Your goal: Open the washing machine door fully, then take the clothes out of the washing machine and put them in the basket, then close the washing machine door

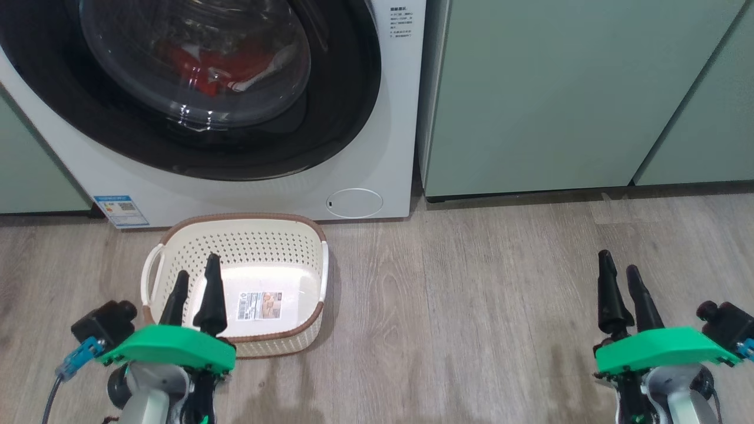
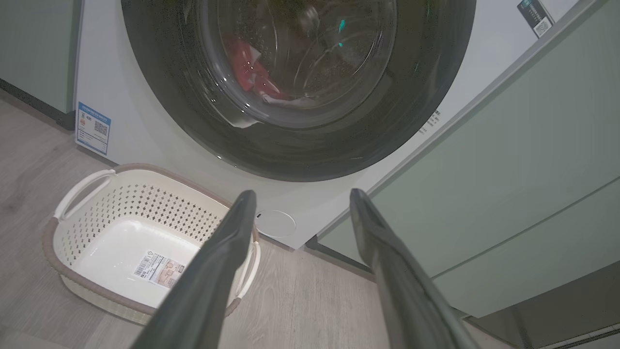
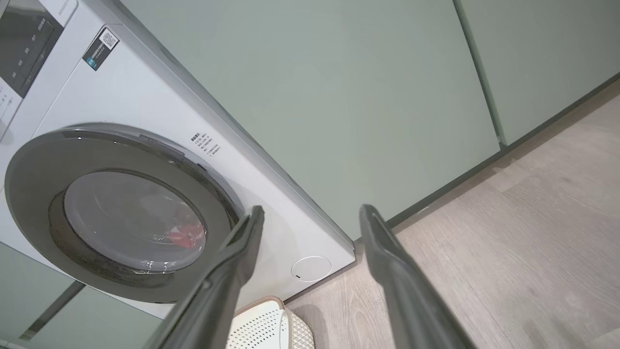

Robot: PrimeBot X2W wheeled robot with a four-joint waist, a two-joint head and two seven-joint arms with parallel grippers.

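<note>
Empty-handed: left tool and right tool both stood wide apart.
Neither touched anything; the left hung by the basket, the right over the floor.

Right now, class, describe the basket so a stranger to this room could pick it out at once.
Find the big white washing machine between pale green cabinets. On the wooden floor before its lower front stands the basket. It alone is cream and perforated, with a brown rim and a paper label inside.
</note>
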